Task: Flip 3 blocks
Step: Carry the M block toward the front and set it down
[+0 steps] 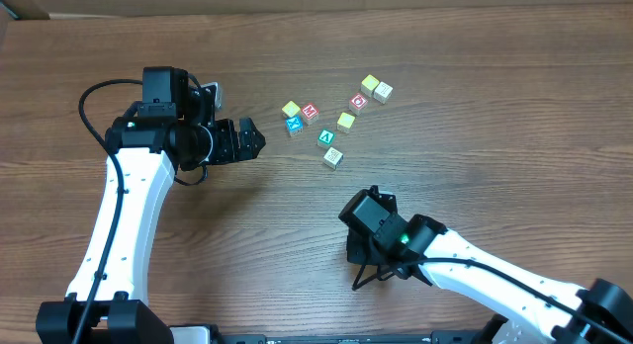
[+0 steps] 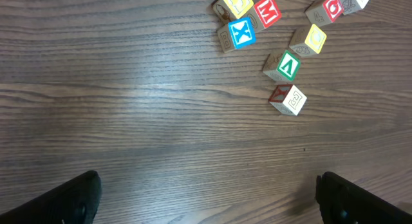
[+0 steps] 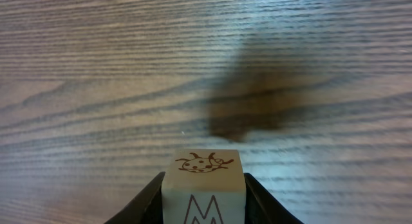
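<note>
Block (image 3: 203, 167) lettered M in right pincer (image 3: 204, 199), blue X cube (image 2: 242, 33)

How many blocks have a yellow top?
3. The left yellow block sits beside the red M block. The middle yellow block is near the other red block. The far yellow block is at the group's upper right. None looks hidden.

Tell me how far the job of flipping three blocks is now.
Done: no flip can be confirmed; nothing visible marks a block as turned. In hand: the right gripper is shut on a cream block with a ladybug drawing, held above the table. Left: setting it down turned, then probably the green block and the pale block near it. The left gripper is open, holding nothing.
</note>
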Controlling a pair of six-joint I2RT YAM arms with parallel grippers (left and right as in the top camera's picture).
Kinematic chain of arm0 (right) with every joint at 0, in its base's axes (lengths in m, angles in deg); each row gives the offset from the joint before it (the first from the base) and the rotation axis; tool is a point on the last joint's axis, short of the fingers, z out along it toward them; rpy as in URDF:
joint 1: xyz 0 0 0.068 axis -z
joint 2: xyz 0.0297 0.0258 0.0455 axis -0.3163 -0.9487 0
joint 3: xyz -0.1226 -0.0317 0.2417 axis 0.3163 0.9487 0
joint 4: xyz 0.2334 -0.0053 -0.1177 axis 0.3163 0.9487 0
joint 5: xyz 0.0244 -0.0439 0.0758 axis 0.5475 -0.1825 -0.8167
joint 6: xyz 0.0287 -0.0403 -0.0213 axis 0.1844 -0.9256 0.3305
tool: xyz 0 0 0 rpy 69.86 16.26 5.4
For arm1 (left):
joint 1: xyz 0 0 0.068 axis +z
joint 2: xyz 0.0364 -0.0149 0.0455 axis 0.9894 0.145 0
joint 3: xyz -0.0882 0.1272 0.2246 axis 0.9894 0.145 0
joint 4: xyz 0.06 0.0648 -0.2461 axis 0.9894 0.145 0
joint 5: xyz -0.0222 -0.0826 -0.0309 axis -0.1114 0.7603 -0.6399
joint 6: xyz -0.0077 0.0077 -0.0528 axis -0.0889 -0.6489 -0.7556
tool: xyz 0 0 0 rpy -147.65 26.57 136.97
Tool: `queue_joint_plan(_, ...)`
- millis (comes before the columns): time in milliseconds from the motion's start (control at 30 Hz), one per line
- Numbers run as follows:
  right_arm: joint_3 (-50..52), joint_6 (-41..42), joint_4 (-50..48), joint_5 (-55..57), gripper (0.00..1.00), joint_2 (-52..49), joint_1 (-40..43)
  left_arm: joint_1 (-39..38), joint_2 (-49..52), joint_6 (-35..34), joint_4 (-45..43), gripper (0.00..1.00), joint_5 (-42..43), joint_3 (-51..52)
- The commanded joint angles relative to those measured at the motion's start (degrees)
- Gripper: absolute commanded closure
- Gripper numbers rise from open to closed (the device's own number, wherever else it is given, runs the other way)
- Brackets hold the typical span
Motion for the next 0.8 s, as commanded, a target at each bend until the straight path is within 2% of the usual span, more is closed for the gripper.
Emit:
queue_joint_plan(0, 0.8, 1.3, -2.1, 0.8, 0.64, -3.2, -0.1, 0.2, 0.3, -1.0, 0.3, 0.0, 0.0, -0.8)
queue_joint_plan(400, 0.6, 0.7, -5.4, 0.6, 0.63, -5.9, 3.0, 0.2, 0.3, -1.0, 0.3, 0.0, 0.0, -0.8)
queue_joint_plan(600, 0.6, 0.3, -6.7, 0.6, 0.5, -5.9, 3.4, 0.2, 0.3, -1.0, 0.3, 0.0, 0.0, -0.8)
queue_joint_plan(767, 0.3, -0.3, -7.6, 1.0, 0.48, -5.7, 3.5, 0.2, 0.3, -1.0, 0.3, 0.0, 0.0, -0.8)
